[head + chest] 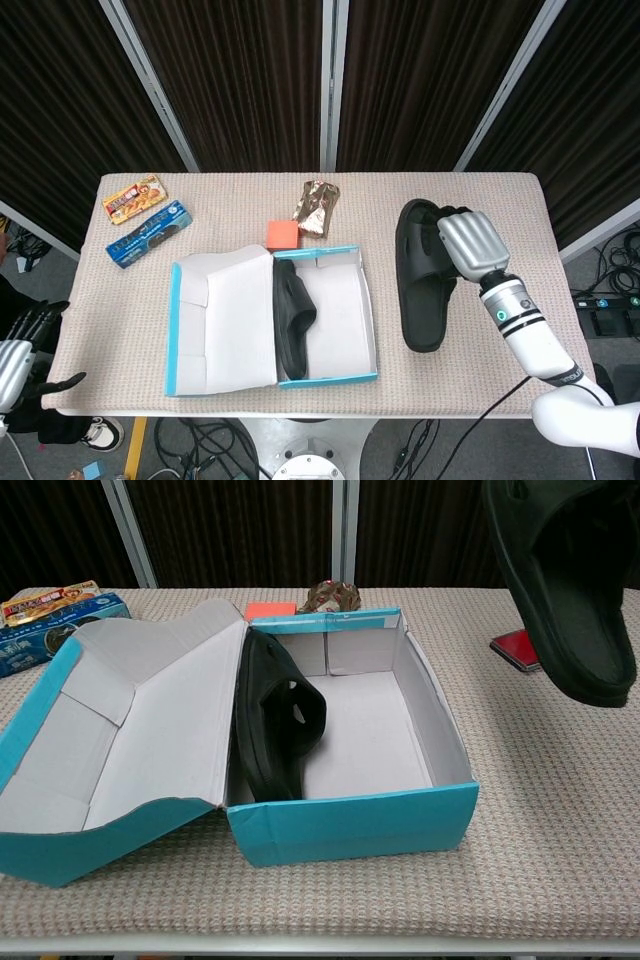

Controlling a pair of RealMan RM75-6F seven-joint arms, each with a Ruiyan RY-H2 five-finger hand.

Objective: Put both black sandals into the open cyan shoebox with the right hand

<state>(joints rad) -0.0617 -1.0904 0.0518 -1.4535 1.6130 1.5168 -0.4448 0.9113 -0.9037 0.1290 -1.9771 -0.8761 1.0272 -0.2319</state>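
Gripping the second black sandal (424, 276) at right of frame, the right hand (470, 243) holds it above the table (230, 198), right of the cyan shoebox (272, 318); left hand (14, 360) fingers spread, lower left.

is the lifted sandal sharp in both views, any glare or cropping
Head view: the lifted sandal is sharp and whole in the right hand, under even light with no glare. Chest view: the sandal is close to the lens, cut off by the top edge, and its dark inside shows little detail; the hand is hidden.
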